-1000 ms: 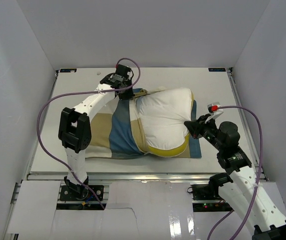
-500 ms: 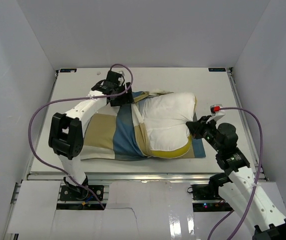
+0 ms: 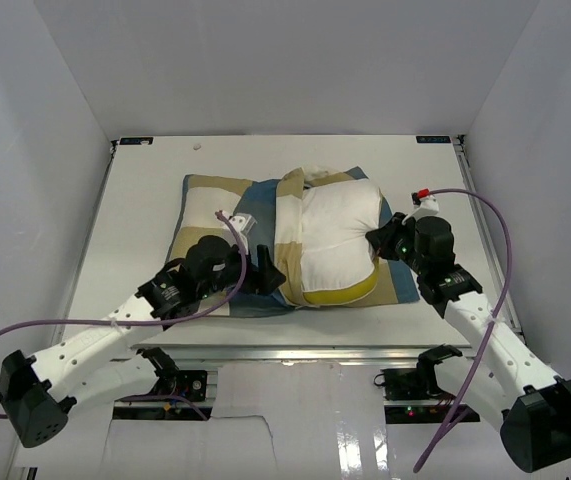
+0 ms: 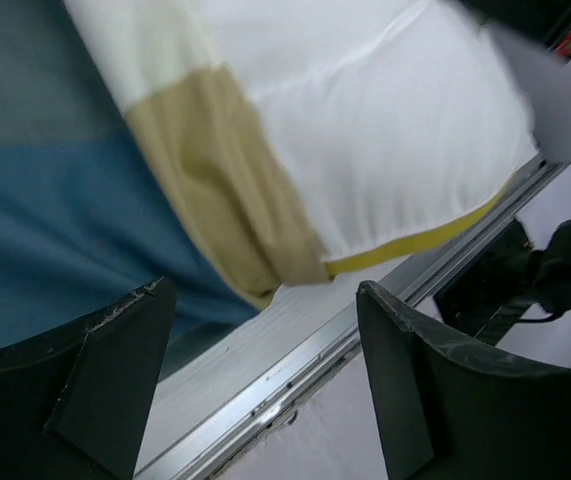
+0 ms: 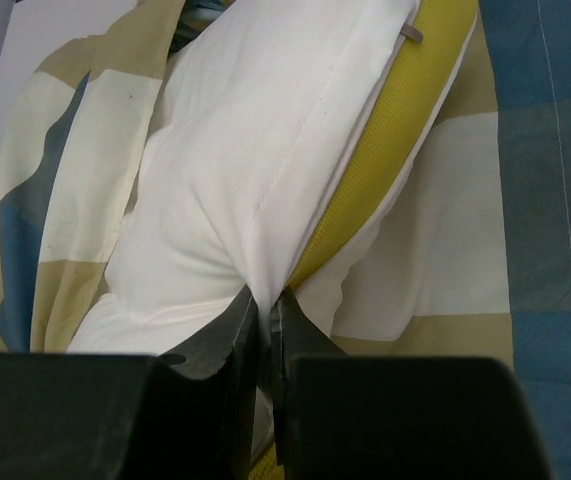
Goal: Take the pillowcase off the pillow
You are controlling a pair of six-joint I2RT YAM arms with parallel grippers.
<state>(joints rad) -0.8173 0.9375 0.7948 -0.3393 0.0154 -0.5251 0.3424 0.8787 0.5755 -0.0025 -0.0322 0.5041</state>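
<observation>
my right gripper (image 5: 265,302) is clamped on the pillow (image 3: 337,232) at its seam, anchoring it mid tabletop (image 3: 130,210). left gripper (image 4: 263,300) spread wide, empty, above the pillowcase (image 3: 215,212) by the near edge, probably to grab and tug it off.

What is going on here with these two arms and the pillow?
The right gripper has its jaws shut on the edge of the white pillow, which is partly out of the checked pillowcase. The left gripper hovers at the pillowcase's near edge, jaws open, holding nothing. The cover is not yet off.
</observation>
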